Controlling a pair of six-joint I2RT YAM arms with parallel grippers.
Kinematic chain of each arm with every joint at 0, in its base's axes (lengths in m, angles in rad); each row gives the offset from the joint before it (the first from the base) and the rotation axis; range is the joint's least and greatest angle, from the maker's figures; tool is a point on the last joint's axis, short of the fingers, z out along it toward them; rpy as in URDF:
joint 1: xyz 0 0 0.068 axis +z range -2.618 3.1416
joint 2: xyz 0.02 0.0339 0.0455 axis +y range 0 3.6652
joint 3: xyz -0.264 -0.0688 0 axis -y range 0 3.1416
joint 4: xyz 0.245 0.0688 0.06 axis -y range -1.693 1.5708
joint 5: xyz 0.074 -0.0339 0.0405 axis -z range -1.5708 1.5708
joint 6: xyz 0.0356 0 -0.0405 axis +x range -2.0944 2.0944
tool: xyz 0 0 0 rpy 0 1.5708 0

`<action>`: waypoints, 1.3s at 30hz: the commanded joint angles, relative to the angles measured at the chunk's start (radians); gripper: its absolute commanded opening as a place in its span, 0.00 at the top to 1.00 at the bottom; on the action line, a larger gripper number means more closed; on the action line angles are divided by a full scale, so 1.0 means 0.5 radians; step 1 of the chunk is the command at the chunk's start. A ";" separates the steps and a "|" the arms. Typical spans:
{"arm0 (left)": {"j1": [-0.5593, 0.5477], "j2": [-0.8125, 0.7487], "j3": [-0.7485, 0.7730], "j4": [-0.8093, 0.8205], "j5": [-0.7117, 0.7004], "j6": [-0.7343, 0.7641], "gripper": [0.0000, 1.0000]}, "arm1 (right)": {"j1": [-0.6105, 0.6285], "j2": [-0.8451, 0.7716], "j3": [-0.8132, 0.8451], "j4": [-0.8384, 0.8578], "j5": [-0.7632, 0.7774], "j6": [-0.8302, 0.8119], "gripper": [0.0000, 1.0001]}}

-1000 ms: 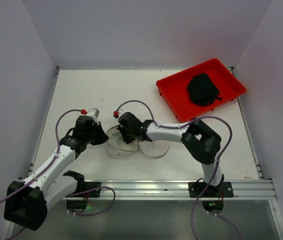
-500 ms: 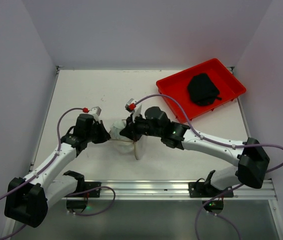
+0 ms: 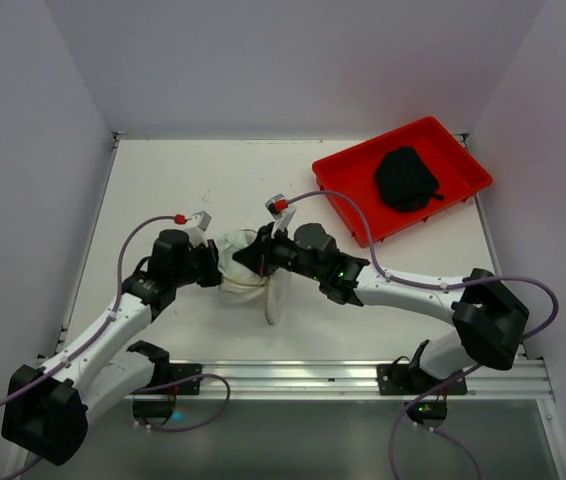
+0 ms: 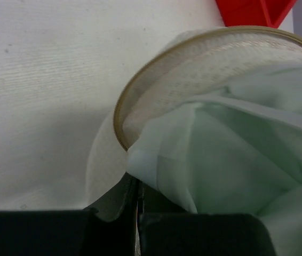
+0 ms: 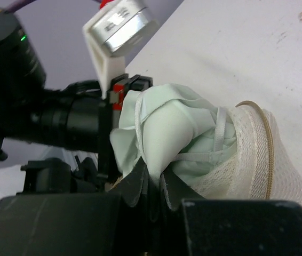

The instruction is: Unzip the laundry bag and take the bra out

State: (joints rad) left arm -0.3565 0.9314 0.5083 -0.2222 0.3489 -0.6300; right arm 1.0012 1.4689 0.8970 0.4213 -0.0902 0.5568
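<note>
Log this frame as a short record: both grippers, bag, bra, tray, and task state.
left gripper: shut, pinching the bag at its mesh edge, beside the bra
right gripper: shut on the bra's pale green fabric
bag: open, held between the two grippers, one wire rim on edge
bra: bunched, straps showing, partly out of the bag
tray: red, far right of the table, apart from the bag, holding a black item
task state: bag open; bra not yet fully out

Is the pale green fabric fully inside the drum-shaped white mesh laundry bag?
No, the fabric spills out past the bag's wire rim.
</note>
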 commanded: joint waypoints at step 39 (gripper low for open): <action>-0.266 0.104 -0.059 0.364 -0.440 -0.157 1.00 | -0.189 0.032 -0.126 -0.796 -0.191 -0.012 0.64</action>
State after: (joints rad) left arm -0.4862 0.9737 0.4461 -0.0906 0.1471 -0.7479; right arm 0.8867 1.4586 0.7479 0.1967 -0.1818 0.6384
